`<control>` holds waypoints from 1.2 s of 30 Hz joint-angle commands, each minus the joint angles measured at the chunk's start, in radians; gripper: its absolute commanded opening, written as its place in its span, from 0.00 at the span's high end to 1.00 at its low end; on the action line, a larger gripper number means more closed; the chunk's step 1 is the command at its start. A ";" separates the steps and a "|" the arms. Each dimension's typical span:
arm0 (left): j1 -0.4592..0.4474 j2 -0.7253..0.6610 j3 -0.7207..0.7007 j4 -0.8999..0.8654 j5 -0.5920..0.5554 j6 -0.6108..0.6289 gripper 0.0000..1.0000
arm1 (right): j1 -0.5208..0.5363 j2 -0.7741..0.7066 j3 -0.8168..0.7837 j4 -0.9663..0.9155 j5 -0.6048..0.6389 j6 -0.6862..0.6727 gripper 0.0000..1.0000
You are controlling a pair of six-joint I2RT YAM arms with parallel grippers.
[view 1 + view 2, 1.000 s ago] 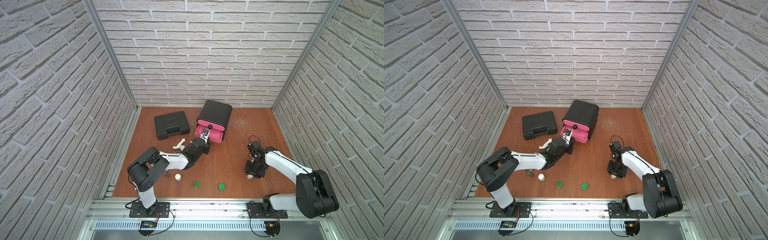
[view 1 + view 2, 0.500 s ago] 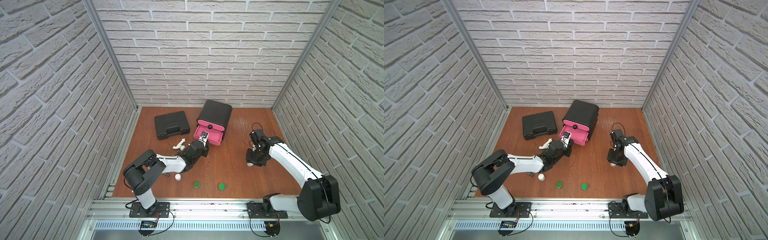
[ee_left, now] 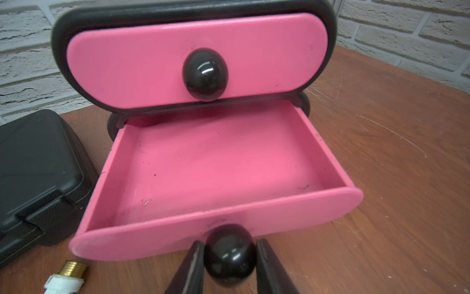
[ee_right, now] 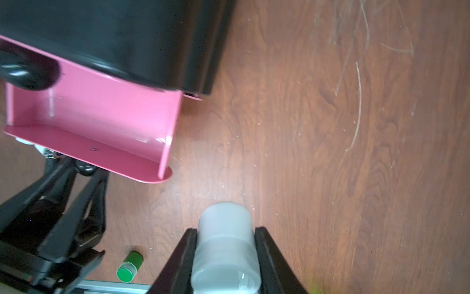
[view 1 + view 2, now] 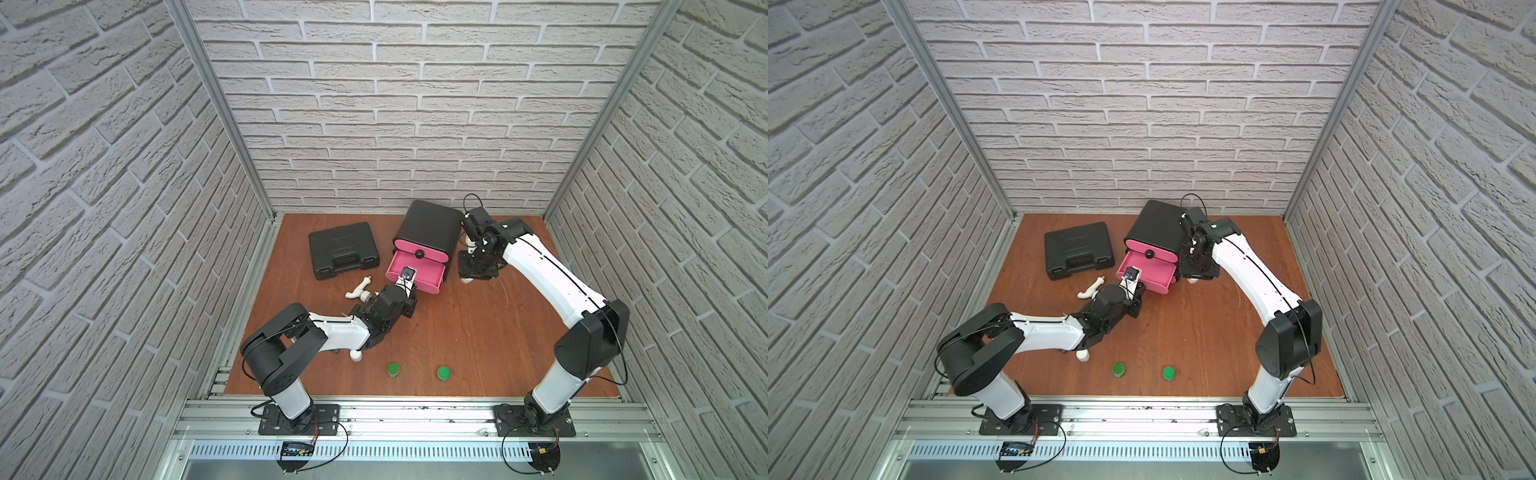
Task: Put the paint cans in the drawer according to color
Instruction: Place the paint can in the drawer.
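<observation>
Table (image 5: 478, 332): unchanged. The drawer box (image 5: 430, 224) sits upper mid in both top views. R arm (image 5: 540, 266) has swung from the table's lower right up to the box's right side within the last sec. Bottom drawer (image 3: 216, 157) is open, empty, and seems a bit further out than before.

L pincer (image 3: 230, 257): clenched on that drawer's knob (image 3: 230, 264).
R pincer (image 4: 225, 230): clenched on a white jar (image 4: 225, 252), just right of the drawer.

Means: jar nearly at drop-off, not in yet.

2 green jars (image 5: 393, 369) (image 5: 443, 373) + 2nd white jar (image 5: 355, 355) wait lower mid, well apart from the drawer.
</observation>
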 commanded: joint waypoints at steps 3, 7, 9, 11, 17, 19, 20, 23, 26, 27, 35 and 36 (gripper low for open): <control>-0.008 -0.045 -0.002 0.151 -0.014 0.017 0.70 | 0.063 0.132 0.184 -0.069 -0.012 -0.016 0.74; -0.008 -0.044 -0.006 0.169 -0.006 0.017 0.69 | 0.090 0.211 0.283 -0.068 -0.020 -0.007 0.74; -0.008 -0.043 -0.009 0.180 -0.004 0.017 0.69 | 0.094 0.270 0.311 -0.058 -0.026 0.000 0.74; -0.009 -0.040 -0.011 0.189 -0.001 0.016 0.69 | 0.096 0.308 0.338 -0.048 -0.035 0.005 0.73; -0.008 -0.044 -0.014 0.192 -0.001 0.019 0.69 | 0.108 0.381 0.371 -0.045 -0.030 0.009 0.72; -0.009 -0.047 -0.015 0.194 -0.001 0.018 0.69 | 0.114 0.393 0.369 -0.048 -0.020 0.007 0.71; -0.009 -0.046 -0.016 0.195 -0.003 0.017 0.69 | 0.115 0.397 0.368 -0.050 -0.015 0.006 0.71; -0.008 -0.042 -0.012 0.194 -0.001 0.017 0.69 | 0.117 0.404 0.355 -0.045 -0.006 0.007 0.69; -0.009 -0.038 -0.014 0.197 -0.001 0.015 0.69 | 0.118 0.401 0.341 -0.039 -0.002 0.007 0.66; -0.009 -0.038 -0.015 0.197 -0.001 0.014 0.69 | 0.118 0.400 0.338 -0.037 -0.001 0.008 0.65; -0.009 -0.038 -0.011 0.194 -0.004 0.014 0.69 | 0.123 0.383 0.339 -0.032 0.012 0.007 0.48; -0.010 -0.037 -0.011 0.194 -0.004 0.013 0.69 | 0.123 0.380 0.340 -0.032 0.013 0.006 0.46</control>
